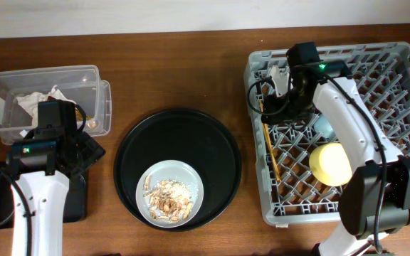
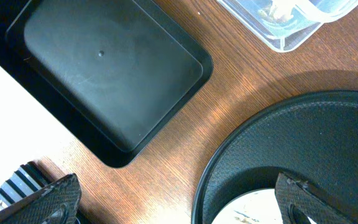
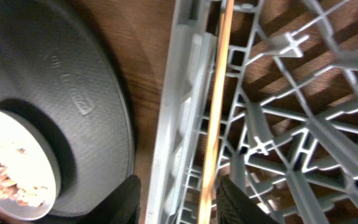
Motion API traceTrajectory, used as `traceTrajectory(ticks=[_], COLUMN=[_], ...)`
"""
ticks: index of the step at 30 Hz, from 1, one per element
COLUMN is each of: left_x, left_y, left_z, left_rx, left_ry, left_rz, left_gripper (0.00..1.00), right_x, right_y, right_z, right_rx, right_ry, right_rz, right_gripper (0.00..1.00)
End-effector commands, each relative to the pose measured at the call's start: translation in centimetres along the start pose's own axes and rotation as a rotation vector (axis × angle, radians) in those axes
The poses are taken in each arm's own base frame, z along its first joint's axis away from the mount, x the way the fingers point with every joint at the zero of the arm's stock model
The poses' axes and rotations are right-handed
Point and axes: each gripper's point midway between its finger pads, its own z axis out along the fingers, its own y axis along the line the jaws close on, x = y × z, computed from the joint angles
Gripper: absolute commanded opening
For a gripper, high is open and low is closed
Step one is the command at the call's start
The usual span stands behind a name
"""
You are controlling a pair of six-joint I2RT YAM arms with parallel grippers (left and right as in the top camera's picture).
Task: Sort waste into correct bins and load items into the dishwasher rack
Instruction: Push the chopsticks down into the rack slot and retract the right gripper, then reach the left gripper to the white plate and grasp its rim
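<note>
Wooden chopsticks [image 3: 219, 93], thin and pale, lie inside the rack [image 1: 404, 71] along its 9 o'clock wall, running from 12 towards 6. Your right gripper [image 3: 182, 205] sits over them with its fingers a little apart. One stick passes between them, and neither finger visibly presses it. The yellow saucer [image 1: 331, 163] rests upside down in the rack towards 6 o'clock, partly under the right arm.

At the table's centre, the round tray [image 1: 155, 135] holds the grey plate [image 1: 194, 178] near its 6 o'clock edge, with beige crumbly scraps [image 1: 166, 197] heaped on it.

At 10 o'clock you have the clear box [image 1: 84, 78] with crumpled white napkins [image 1: 38, 99] inside. Your left gripper [image 2: 179, 208] hangs wide and empty above the wood between the black tray [image 2: 110, 74] and the round tray.
</note>
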Motion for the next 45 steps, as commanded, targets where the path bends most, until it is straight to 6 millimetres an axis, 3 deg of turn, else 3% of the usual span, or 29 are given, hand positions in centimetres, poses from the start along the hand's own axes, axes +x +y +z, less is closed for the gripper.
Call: traceTrajectory(ticks=[1, 5, 7, 12, 15, 17, 19, 25, 29, 33, 38, 40, 45], left_x=[-0.1, -0.1, -0.1, -0.1, -0.1, -0.1, -0.1, -0.1, 0.2, 4.0, 6.6, 7.8, 12.5], left_y=[0.1, 0.1, 0.1, 0.1, 0.1, 0.1, 0.1, 0.1, -0.6, -5.7, -8.2, -9.6, -12.4], left_z=[-0.1, -0.1, -0.1, -0.1, -0.1, -0.1, -0.1, -0.1, -0.1, -1.6, -3.6, -4.7, -6.6], left_rx=[0.002, 0.002, 0.002, 0.002, 0.002, 0.002, 0.001, 0.002, 0.041, 0.344, 0.511, 0.585, 0.625], left_ry=[-0.004, -0.004, -0.004, -0.004, -0.004, -0.004, -0.004, -0.004, 0.017, 0.247, 0.395, 0.41, 0.407], left_rz=[-0.02, -0.02, -0.02, -0.02, -0.02, -0.02, -0.019, -0.02, -0.022, -0.02, 0.012, 0.124, 0.404], left_gripper=[0.99, 0.99, 0.99, 0.99, 0.99, 0.99, 0.99, 0.99, 0.99, 0.99, 0.97, 0.84, 0.84], right_x=[0.1, 0.1, -0.1, -1.3, -0.7, 0.2, 1.2, 2.3, 2.4, 2.4, 2.4, 2.4, 2.4], right_y=[-1.0, -0.8, -0.3, -0.8, -3.5, -5.1, -6.6, -10.9, -11.4, -11.4, -11.4, -11.4, -11.4], right_z=[0.2, -0.3, -1.4, -8.1, -13.2, -15.7, -16.9, -18.2, -18.3, -18.3, -18.3, -18.3, -18.3], right_rx=[0.063, 0.056, 0.044, 0.063, 0.135, 0.155, 0.165, 0.195, 0.198, 0.198, 0.198, 0.198, 0.198], right_ry=[0.005, 0.005, 0.0, -0.06, -0.099, -0.111, -0.109, -0.132, -0.138, -0.138, -0.138, -0.138, -0.138], right_rz=[0.07, 0.142, 0.156, 0.222, 0.316, 0.376, 0.432, 0.556, 0.571, 0.571, 0.571, 0.571, 0.571], right_gripper=[0.41, 0.47, 0.56, 0.71, 0.99, 0.98, 0.99, 0.98, 0.98, 0.98, 0.98, 0.98, 0.98])
